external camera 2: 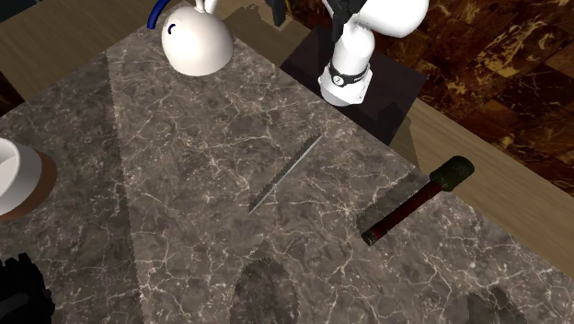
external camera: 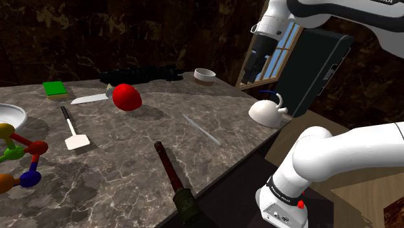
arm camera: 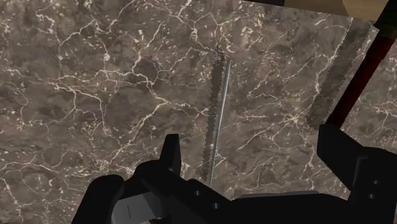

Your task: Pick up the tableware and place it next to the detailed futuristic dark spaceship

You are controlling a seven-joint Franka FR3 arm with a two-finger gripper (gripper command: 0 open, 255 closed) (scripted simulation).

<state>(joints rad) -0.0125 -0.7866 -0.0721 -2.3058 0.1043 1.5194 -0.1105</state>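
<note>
The gripper (arm camera: 249,135) hangs open, high above the thin knife (arm camera: 219,108); lying so flat on the marble table (arm camera: 95,95), it could slip the fingers and skid aside.

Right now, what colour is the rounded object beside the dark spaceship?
The rounded object is plain red; the shoulder view shows it best.

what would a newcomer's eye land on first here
A bright red rounded object stands out on the dark marble table, towards the shoulder view's left. A white teapot sits at the table's edge near the arm. The open black hand hangs high over the table, looking at a thin serrated utensil.
</note>
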